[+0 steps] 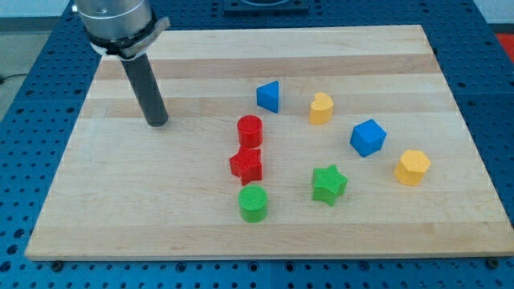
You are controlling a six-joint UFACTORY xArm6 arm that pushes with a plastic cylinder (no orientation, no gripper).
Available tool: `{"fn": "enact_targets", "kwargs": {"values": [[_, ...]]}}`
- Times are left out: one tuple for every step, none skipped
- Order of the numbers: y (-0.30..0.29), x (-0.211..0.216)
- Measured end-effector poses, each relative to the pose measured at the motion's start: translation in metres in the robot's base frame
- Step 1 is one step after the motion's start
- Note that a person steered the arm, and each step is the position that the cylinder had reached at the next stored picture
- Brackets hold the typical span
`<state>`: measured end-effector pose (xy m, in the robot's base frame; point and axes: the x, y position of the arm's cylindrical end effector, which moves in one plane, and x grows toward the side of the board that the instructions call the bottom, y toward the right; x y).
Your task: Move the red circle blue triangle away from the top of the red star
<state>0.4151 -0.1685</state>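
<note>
Camera view showed my tip resting on the board, well left of every block; the rod has no fingers to open or close. Red circle sat touching the far side of the red star, blue triangle just beyond. Nothing looked moved yet, so the whole push seemingly remained. No containers were present.
</note>
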Motion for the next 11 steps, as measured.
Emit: {"fn": "enact_targets", "kwargs": {"values": [[0.000,0.037],[0.012,0.096],[0.016,0.143],[0.021,0.150],[0.024,0.150],[0.024,0.149],[0.024,0.146],[0.024,0.109],[0.044,0.064],[0.089,0.033],[0.149,0.023]]}}
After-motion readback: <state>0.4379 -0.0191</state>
